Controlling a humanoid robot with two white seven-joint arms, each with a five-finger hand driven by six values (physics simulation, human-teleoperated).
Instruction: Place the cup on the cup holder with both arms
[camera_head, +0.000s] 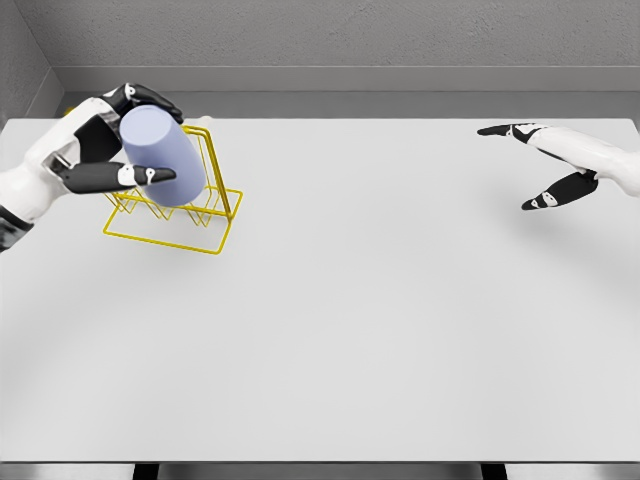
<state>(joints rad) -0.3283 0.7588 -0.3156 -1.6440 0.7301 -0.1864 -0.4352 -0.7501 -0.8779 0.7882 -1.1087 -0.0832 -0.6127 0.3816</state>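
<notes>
A pale lavender cup (163, 155) is tilted on its side over the yellow wire cup holder (205, 215) at the far left of the table. My left hand (118, 140) is shut on the cup, thumb below and fingers curled over its top. The cup overlaps the holder's upright wires; whether it touches them I cannot tell. My right hand (545, 165) hovers at the far right, fingers spread and holding nothing.
The white table (380, 320) spreads wide in front of me, with a grey wall along its far edge. The holder's base frame lies flat on the table near the left edge.
</notes>
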